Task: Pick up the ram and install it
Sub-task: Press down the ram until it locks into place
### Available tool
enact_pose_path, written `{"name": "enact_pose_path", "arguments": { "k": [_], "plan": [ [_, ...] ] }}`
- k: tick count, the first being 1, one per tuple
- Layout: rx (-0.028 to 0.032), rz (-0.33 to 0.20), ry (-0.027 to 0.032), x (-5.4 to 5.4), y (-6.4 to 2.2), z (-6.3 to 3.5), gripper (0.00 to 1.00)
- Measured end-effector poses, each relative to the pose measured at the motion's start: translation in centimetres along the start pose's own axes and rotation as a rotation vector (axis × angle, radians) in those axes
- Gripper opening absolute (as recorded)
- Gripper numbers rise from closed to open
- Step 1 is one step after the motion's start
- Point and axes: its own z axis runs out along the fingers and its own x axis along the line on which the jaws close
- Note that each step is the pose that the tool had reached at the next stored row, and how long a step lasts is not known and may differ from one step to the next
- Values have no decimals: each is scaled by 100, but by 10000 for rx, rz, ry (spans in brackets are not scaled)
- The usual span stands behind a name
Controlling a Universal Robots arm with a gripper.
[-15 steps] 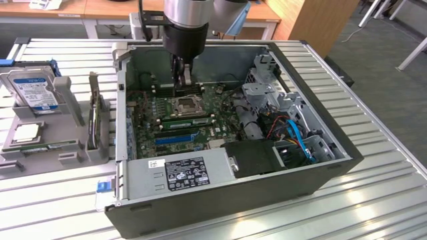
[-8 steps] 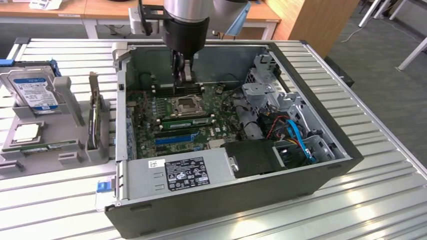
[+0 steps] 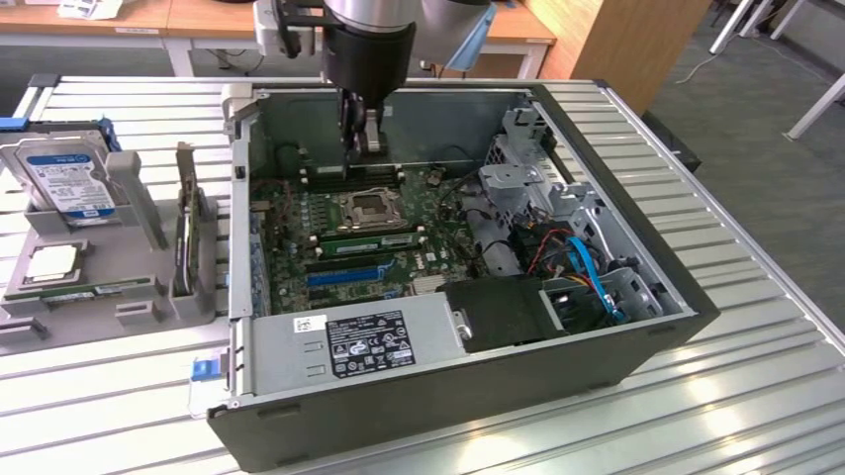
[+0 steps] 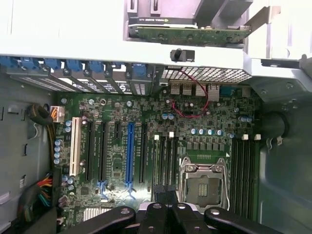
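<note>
The gripper (image 3: 366, 139) is clenched tight and hangs inside the open computer case (image 3: 660, 287), just above the far memory slots (image 3: 346, 176) of the motherboard (image 3: 356, 233). No stick is pinched between its fingers. One ram (image 3: 372, 237) stick already sits seated near the empty processor socket (image 3: 370, 207); another board lies in the grey holder (image 3: 133, 297) outside the case. My worry: pressing down off-line with a slot could bend a stick or scrape the socket pins. The arm (image 3: 370, 40) stands nearly vertical, wrist pointing straight down.
</note>
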Motion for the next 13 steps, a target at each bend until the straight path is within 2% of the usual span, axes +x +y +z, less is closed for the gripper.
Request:
{"name": "enact_pose_path", "arguments": {
  "k": [4,10,13],
  "plan": [
    [0,0,5,-1,1,-35,10],
    [0,0,7,-2,0,-36,10],
    [-3,1,8,-1,-35,-38,10]
  ]
}}
